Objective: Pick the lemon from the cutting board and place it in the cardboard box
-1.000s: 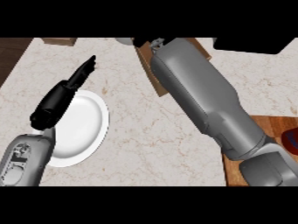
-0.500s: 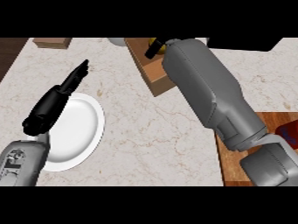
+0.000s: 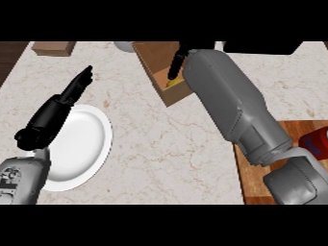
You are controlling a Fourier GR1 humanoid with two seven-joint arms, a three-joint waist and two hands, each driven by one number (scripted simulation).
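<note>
The right hand [image 3: 178, 61] reaches over the open cardboard box [image 3: 154, 65] at the far side of the worktop [image 3: 166, 139], its black fingers pointing down into the box. Just below the fingertips a small patch of yellow shows inside the box: the lemon [image 3: 173, 84], touching or all but touching the fingers. Most of the fruit is hidden by the forearm and the box wall, so whether the fingers grasp it or have let it go cannot be told.

The left hand [image 3: 75, 86] rests over the left part of the worktop, fingers straight and together, holding nothing. Beneath its forearm lies a smooth white round plate [image 3: 88, 144].

At the right edge sits the wooden cutting board [image 3: 255, 187], brown with a visible grain, partly covered by the right arm. On it stands a red can [image 3: 324, 141] with a blue and white label; the writing is too small to read.

The worktop is pale marble-like stone with faint brownish veins. A small brown wooden block [image 3: 53, 47] lies at its far left edge, well apart from the box.
</note>
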